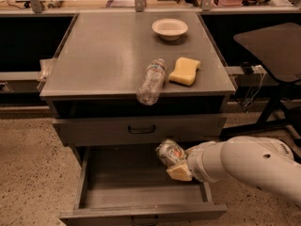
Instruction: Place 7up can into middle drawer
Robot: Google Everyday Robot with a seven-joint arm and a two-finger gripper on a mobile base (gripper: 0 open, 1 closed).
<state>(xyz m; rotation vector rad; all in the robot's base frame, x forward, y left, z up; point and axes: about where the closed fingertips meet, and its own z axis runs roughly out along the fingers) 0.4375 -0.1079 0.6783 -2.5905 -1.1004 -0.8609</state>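
The 7up can (169,152), white-and-green with silver ends, is tilted in my gripper (177,165), which is shut on it. My white arm (244,166) reaches in from the right. The can hangs over the right part of the open middle drawer (136,185), a wide shallow grey drawer pulled out toward the camera, with its front edge and dark handle (141,218) at the bottom. The can is above the drawer floor and just below the closed upper drawer front (141,128).
On the cabinet top (103,55) lie a clear plastic water bottle (151,81) near the front edge, a yellow sponge (184,71) and a white bowl (170,28). A dark chair or stand (273,46) is at the right. Speckled floor surrounds the cabinet.
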